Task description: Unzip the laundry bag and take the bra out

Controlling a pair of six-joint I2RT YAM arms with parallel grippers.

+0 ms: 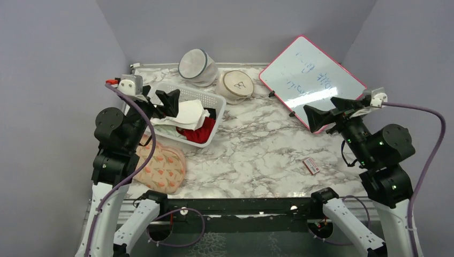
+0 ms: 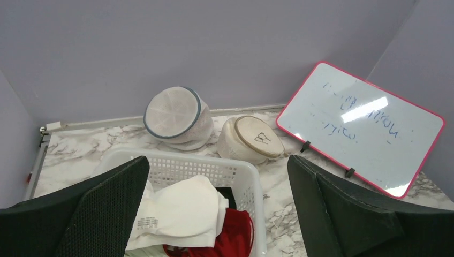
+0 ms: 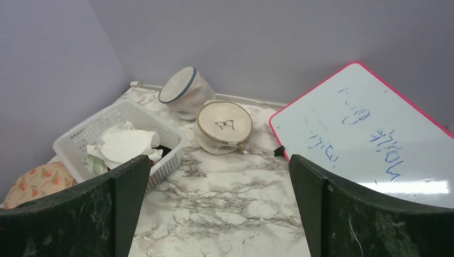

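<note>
From the top camera I find the laundry bag (image 1: 235, 85) at the back of the worktop (image 1: 257, 150). It is tipped on its edge, so the flat face with the small bra drawing looks up and toward the arms. It stands just beside the white mesh bag (image 1: 197, 67) and the far corner of the basket (image 1: 195, 92), with the whiteboard (image 1: 313, 80) leaning to its right. The left hand (image 1: 166, 103) hangs over the basket and the right hand (image 1: 327, 111) over the whiteboard's near edge, both well short of the bag. I take this as a ready pose, with each wrist camera aimed at the bag before either arm commits. A floral bundle (image 1: 160, 168) and a small card (image 1: 311, 165) lie nearer the bases, well apart from the bag.

On the left wrist camera the fingers (image 2: 101, 214) are spread wide with nothing between them. Below them a white cloth (image 2: 182, 209) and a red cloth (image 2: 235, 235) lie in the basket. The basket's far rim hides the foot of the bag, and I cannot tell whether the bag touches the mesh one.

On the right wrist camera the fingers (image 3: 107, 214) are likewise apart and empty. This is my best view of the bag: the seam round the face looks closed. A small tab at its lower right may be the zip pull, but it is too small to be sure. The bra shows in no view, so I judge it is inside the bag.
</note>
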